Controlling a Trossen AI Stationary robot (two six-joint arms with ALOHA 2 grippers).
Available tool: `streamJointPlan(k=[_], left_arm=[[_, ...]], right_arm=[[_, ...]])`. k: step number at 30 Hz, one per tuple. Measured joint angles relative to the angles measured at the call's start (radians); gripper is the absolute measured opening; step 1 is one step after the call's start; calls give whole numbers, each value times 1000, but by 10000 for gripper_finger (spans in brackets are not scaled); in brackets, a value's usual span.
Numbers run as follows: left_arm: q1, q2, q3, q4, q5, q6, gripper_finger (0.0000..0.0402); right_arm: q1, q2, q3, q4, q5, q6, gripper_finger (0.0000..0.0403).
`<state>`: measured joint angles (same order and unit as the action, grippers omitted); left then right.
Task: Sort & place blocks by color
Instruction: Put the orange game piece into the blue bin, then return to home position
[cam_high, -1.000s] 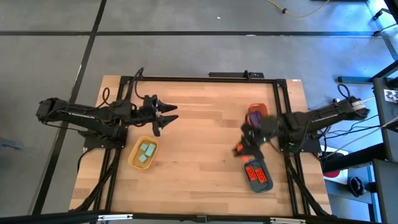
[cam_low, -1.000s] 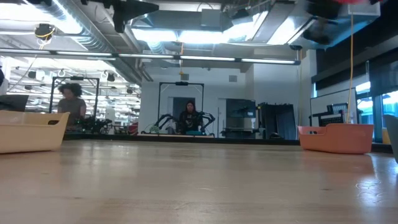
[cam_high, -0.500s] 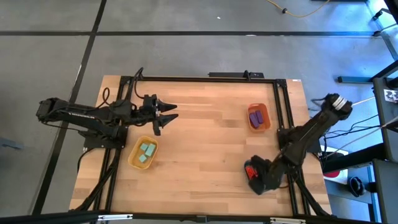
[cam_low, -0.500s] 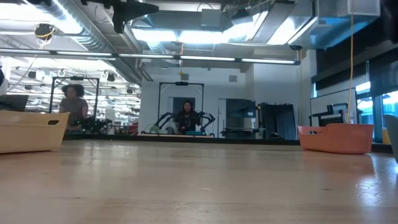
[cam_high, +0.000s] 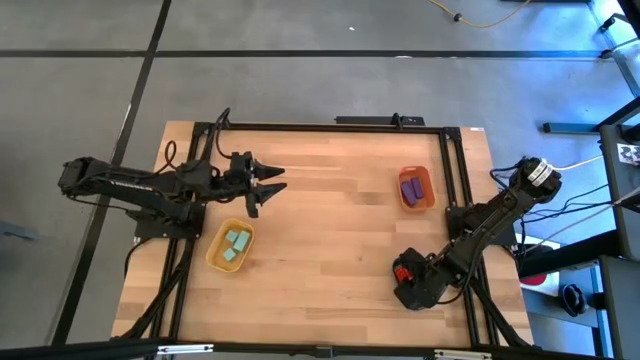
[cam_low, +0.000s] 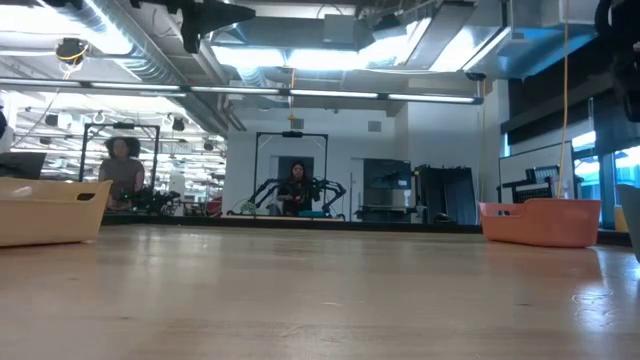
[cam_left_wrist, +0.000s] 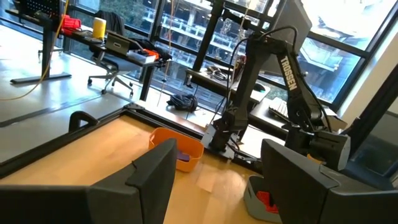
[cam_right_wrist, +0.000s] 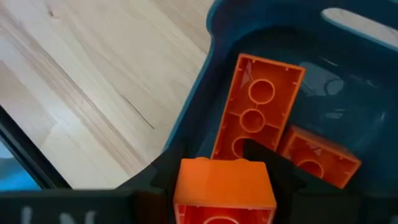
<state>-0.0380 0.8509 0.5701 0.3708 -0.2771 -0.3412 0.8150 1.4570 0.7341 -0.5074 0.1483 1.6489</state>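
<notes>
Red-orange block gripped over the dark teal tray

My right hand (cam_right_wrist: 224, 186) clasps a red-orange block (cam_right_wrist: 224, 193) above the dark teal tray (cam_right_wrist: 348, 74), where two more lie; my left hand (cam_high: 268, 187) hangs spread above the surface (cam_high: 320, 220).

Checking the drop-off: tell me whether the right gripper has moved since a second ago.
Yes. In the high view the right gripper has swung from beside the orange tray toward the table's near edge, and now sits over the dark teal tray, holding a red-orange block.

Wood table (cam_high: 330, 230), glossy plastic blocks (cam_right_wrist: 258, 115)
</notes>
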Motion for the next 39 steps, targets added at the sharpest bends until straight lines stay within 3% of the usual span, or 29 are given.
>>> streamJointPlan(k=[2, 9, 14, 19, 23, 26, 29, 34, 39], left_arm=[[0, 0, 0, 0, 0, 0, 224], [0, 0, 0, 0, 0, 1, 224], [0, 0, 0, 0, 0, 2, 224], [0, 0, 0, 0, 1, 2, 224], [0, 0, 0, 1, 12, -29, 224], [0, 0, 0, 0, 54, -80, 224], [0, 0, 0, 1, 108, -100, 224], [0, -1, 0, 1, 137, -101, 224], [0, -29, 1, 1, 133, -83, 224]], right_arm=[[0, 0, 0, -1, -5, 0, 141], [0, 0, 1, 1, -11, 0, 222], [0, -15, 1, 4, -19, -5, 228], [0, -108, 1, 6, -2, -72, 222], [0, -227, 1, 58, 122, -188, 221], [-15, -307, 1, 157, 288, -308, 221], [-80, -364, 1, 250, 394, -456, 221], [-283, -409, 1, 394, 406, -734, 221], [-508, -413, 1, 620, 246, -1056, 222]])
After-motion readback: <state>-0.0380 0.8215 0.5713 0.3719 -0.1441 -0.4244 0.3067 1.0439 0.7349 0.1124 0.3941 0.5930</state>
